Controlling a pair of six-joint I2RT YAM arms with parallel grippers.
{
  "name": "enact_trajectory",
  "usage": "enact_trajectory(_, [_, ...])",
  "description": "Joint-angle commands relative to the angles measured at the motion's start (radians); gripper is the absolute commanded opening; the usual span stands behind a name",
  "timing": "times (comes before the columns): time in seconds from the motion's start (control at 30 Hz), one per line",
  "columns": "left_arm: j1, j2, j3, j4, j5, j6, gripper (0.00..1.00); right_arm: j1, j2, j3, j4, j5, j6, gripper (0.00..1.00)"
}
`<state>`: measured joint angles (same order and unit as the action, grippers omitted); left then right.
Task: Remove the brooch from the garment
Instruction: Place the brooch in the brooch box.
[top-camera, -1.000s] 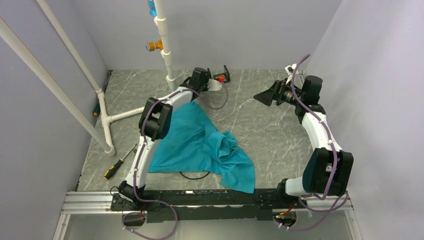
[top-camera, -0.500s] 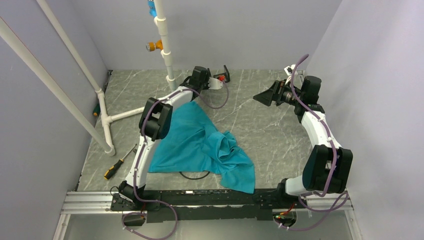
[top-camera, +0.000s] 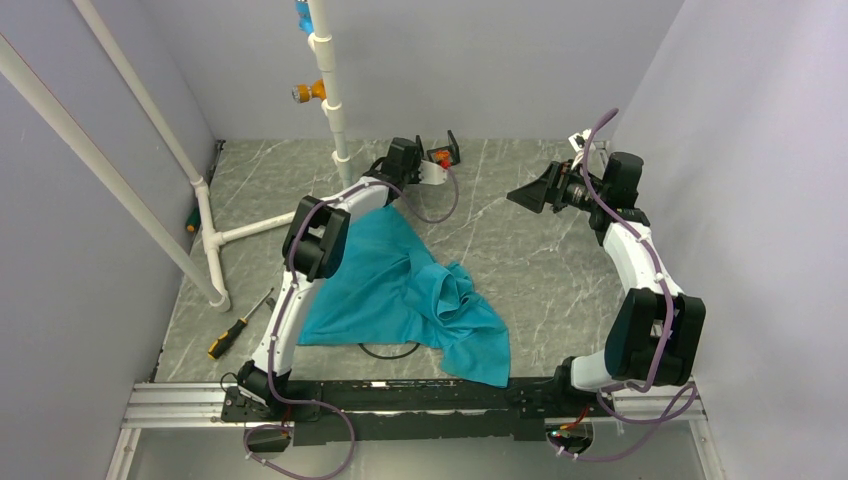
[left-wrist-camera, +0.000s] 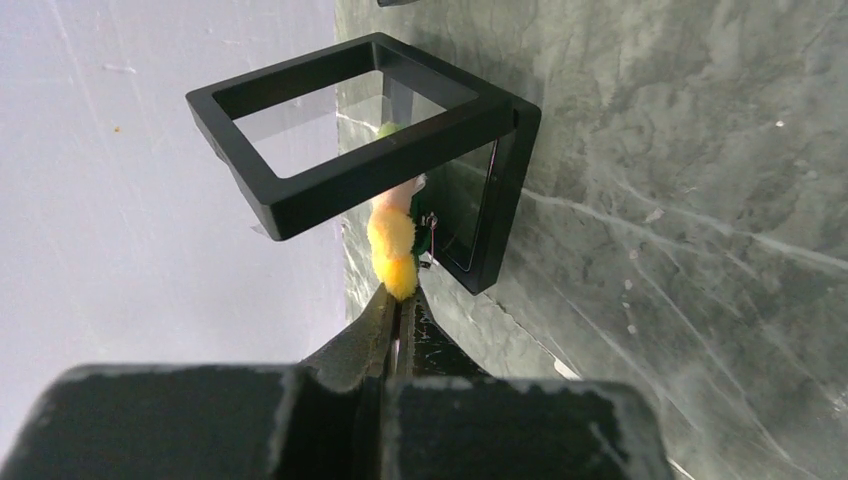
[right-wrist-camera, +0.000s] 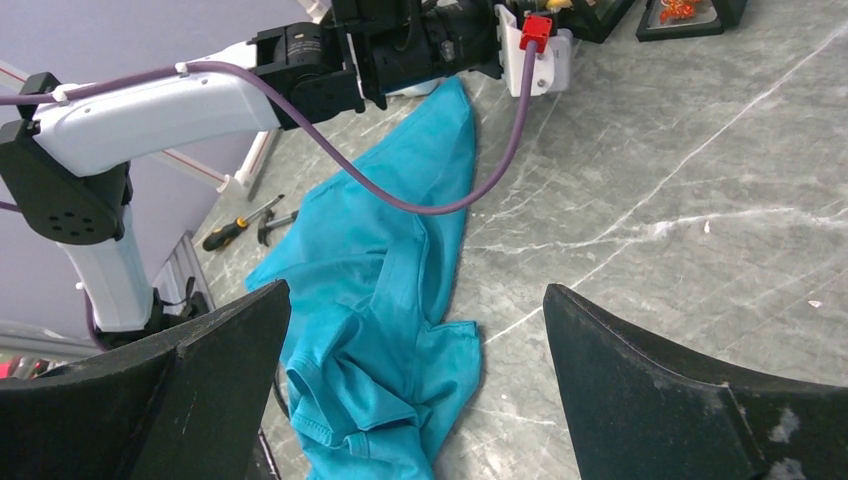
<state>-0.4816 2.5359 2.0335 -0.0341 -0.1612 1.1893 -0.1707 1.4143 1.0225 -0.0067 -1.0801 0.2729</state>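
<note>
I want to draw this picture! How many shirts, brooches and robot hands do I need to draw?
shirt: 1
brooch: 1
hands: 2 (left hand, right hand)
Total: 4

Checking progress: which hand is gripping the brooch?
The left hand, shut on the yellow-pink brooch beside the black frame; the right hand hangs wide open, empty.
</note>
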Motion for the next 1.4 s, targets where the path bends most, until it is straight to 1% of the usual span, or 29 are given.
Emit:
enact_trajectory(0.0, [-0.006, 0.007, 0.057, 0.026, 0.025, 0.016, 0.0, -0.007, 0.009, 0.037, 0.018, -0.03, 0.008, 1.0])
enact_trajectory(0.07, [-0.006, 0.012, 0.064, 0.026, 0.025, 0.021, 0.0, -0.007, 0.007, 0.036, 0.019, -0.03, 0.006, 1.0])
enact_trajectory(0.1, [-0.006, 0.012, 0.064, 0.026, 0.027, 0.02, 0.02, -0.008, 0.006, 0.036, 0.017, -0.03, 0.006, 1.0])
enact_trajectory(0.3, [-0.007, -0.011, 0.052, 0.015, 0.067, 0.003, 0.35, -0.009, 0.006, 0.039, 0.014, -0.028, 0.003, 1.0])
enact_trajectory(0.4, [-0.006, -0.014, 0.065, -0.01, 0.077, -0.002, 0.45, -0.009, 0.007, 0.038, 0.013, -0.025, 0.002, 1.0])
enact_trajectory(0.63, [-0.008, -0.041, 0.042, -0.029, 0.099, -0.008, 0.53, -0.009, 0.013, 0.039, 0.011, -0.024, 0.0, 1.0])
enact_trajectory(0.83, [-0.008, -0.068, 0.022, -0.071, 0.137, -0.011, 0.63, -0.009, 0.016, 0.042, 0.01, -0.023, 0.001, 1.0])
enact_trajectory(1.13, [-0.008, -0.1, 0.004, -0.124, 0.167, -0.021, 0.74, -0.009, 0.014, 0.042, 0.01, -0.02, 0.001, 1.0])
enact_trajectory(1.2, [-0.008, -0.109, 0.002, -0.146, 0.178, -0.025, 0.78, -0.009, 0.014, 0.042, 0.01, -0.02, -0.001, 1.0])
enact_trajectory(1.3, [-0.008, -0.127, -0.005, -0.186, 0.188, -0.031, 0.88, -0.009, 0.014, 0.044, 0.01, -0.02, -0.003, 1.0])
enact_trajectory(1.37, [-0.008, -0.145, -0.024, -0.197, 0.195, -0.035, 0.93, -0.009, 0.015, 0.044, 0.01, -0.021, -0.004, 1.0])
